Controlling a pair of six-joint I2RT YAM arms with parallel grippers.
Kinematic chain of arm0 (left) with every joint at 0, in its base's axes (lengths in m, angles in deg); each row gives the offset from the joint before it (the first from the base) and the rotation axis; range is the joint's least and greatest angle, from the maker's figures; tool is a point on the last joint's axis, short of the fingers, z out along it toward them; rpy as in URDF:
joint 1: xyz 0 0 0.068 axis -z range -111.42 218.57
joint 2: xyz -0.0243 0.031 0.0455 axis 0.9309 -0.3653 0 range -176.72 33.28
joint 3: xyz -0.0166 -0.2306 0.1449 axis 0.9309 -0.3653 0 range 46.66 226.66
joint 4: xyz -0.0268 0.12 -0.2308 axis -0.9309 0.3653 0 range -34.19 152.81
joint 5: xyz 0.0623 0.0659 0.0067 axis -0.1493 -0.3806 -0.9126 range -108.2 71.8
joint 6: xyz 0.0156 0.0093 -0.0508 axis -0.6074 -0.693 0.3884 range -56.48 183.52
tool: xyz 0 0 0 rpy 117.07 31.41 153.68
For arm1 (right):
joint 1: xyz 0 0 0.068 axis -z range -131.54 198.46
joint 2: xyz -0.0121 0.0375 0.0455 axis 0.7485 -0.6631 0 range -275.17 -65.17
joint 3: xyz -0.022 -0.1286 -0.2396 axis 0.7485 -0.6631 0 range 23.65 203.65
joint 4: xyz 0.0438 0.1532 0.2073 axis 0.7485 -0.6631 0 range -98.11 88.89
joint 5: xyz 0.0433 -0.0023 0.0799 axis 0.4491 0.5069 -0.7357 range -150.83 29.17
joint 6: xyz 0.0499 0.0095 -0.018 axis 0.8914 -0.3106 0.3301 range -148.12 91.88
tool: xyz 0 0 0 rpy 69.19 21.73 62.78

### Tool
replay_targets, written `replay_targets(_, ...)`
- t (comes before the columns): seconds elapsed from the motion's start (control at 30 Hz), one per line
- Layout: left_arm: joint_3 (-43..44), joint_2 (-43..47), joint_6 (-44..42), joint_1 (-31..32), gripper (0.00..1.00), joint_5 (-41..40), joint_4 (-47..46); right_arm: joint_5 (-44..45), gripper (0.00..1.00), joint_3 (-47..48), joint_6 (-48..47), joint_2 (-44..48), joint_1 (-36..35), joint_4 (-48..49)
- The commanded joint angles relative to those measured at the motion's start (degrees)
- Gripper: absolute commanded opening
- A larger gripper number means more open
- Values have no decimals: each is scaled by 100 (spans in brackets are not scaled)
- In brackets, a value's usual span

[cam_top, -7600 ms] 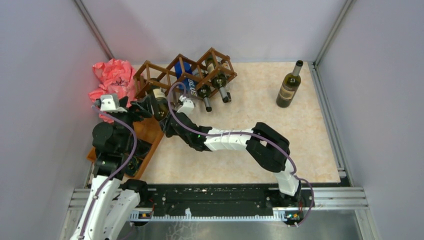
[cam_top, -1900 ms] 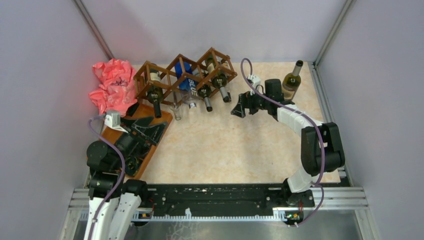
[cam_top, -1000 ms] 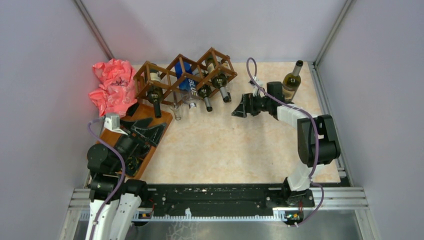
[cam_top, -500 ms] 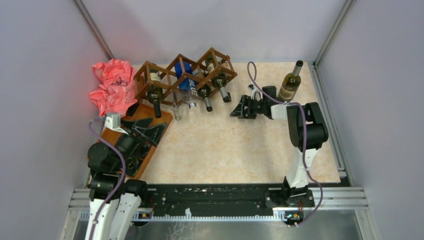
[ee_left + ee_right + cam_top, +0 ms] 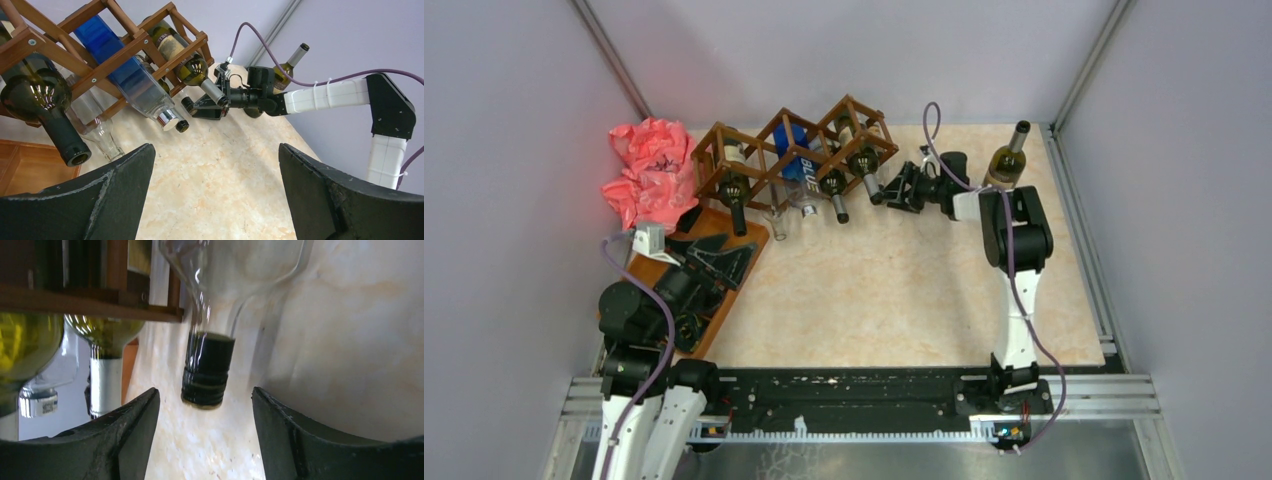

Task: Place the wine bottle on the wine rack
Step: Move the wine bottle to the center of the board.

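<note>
Pointing left toward the wine rack (image 5: 27, 41), the right fingers (image 5: 127, 440) stand partly apart on either side of the dark-capped neck (image 5: 207, 372) of a bottle already lying at the rack's right-hand end. A gap shows on each side of the cap, so they hold nothing. The wine bottle (image 5: 1004, 162) not yet racked stands upright at the far right corner of the table (image 5: 904, 290), its long axis vertical. It is just behind the right arm (image 5: 1014, 240), on the side away from where those fingers face. That arm is by far the nearer, and I judge it must turn back rightward to reach the bottle's neck or body. The left fingers (image 5: 110, 200) gape fully open and empty, high on the left and well apart from that bottle.
</note>
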State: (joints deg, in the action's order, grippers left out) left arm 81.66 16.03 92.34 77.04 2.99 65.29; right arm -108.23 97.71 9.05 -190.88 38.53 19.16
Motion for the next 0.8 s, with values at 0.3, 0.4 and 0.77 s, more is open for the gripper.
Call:
replay_targets(0.3,99,-121,5,-26,99,-109,-149,-140,55,1081,590,-937,18,296)
replay_targets(0.4,29,-129,48,-25,99,-90,-236,-177,55,1224,655,-1058,19,287)
replay_targets(0.77,-105,-129,128,-29,99,-81,-361,-292,38,1328,861,-1280,-82,377)
